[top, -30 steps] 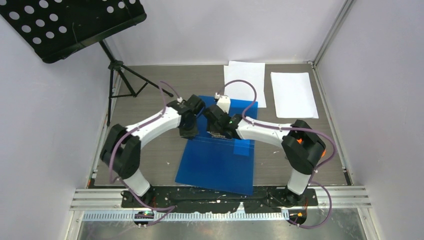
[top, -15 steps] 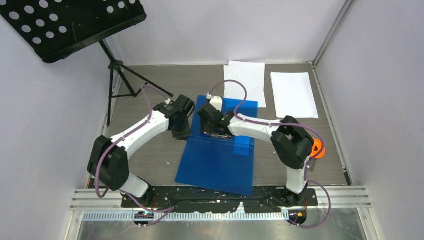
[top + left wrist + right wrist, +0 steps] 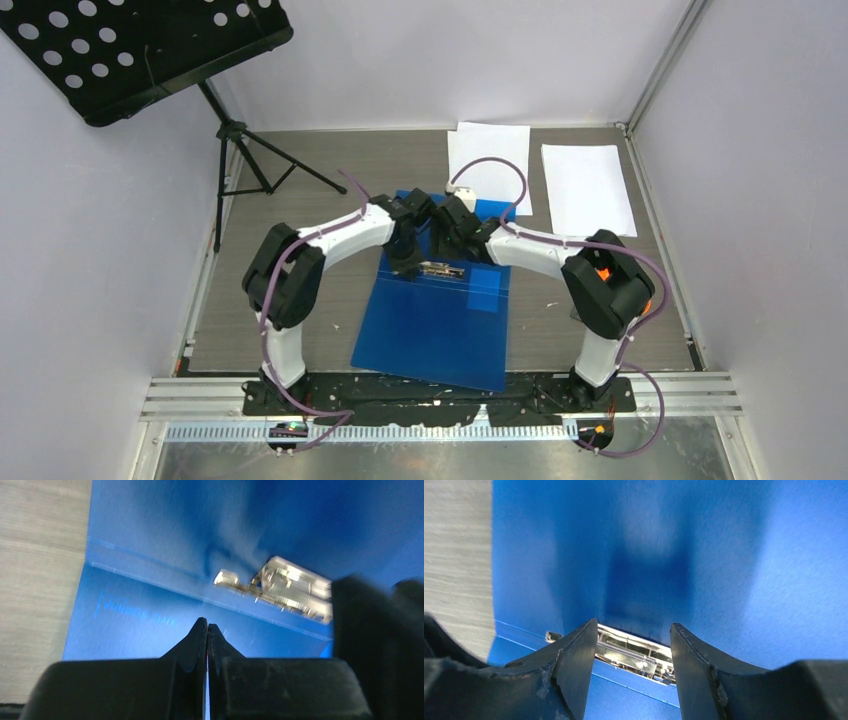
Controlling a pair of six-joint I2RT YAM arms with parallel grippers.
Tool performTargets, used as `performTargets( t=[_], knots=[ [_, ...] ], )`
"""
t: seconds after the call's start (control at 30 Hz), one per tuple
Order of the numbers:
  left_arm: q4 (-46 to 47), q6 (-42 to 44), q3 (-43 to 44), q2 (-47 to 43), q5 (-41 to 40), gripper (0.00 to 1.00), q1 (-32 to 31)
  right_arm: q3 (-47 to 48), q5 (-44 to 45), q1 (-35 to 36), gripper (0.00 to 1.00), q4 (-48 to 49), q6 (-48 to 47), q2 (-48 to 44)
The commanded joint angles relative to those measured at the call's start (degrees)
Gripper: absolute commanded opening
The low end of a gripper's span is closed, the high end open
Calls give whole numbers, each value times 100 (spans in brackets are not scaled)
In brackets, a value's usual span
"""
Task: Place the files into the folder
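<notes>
Open blue folder (image 3: pixel 440 320) flat on the counter (image 3: pixel 300 300), holding only its metal clip (image 3: pixel 634 652), seen close only in the wrist views; the white files (image 3: pixel 588 188) lie beyond it; both arms arch inward above the fold, left hand (image 3: pixel 206 630) clenched, right hand (image 3: pixel 633 625) spread over the clip.

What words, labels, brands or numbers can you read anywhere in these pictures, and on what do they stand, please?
Nothing is legible.
Faint pale lettering on the blue folder, just below its fold in the left wrist view: too blurred to read.
The white sheets: no print visible.
</notes>
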Motion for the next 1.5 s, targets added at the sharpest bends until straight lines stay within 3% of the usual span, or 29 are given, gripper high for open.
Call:
performTargets(
  t=[0.0, 0.5, 1.03, 1.17, 1.27, 1.33, 1.47],
  knots=[
    [-135, -189, 580, 472, -235, 0, 132, -237, -356, 194, 60, 292, 149, 26],
    [-876, 977, 2305, 1914, 108, 0, 540, -1090, -553, 882, 61, 525, 1302, -733],
    [-967, 1624, 2224, 1433, -218, 0, 1103, -123, -582, 743, 62, 226, 863, -156],
    [-949, 2057, 2386, 1073, -205, 0, 1227, -188, -285, 234, 66, -161, 831, -766],
    [-973, 2275, 2909, 1019, -96, 0, 1228, -225, -270, -685, 71, -257, 474, -1176],
    [-950, 2283, 3423, 1187, 20, 7, 1228, -114, -279, -1232, 79, -212, 161, -1193],
    [-600, 2102, 4683, 1994, 847, 38, 1261, 393, -650, -2290, 84, 12, -297, -692]
  ],
)
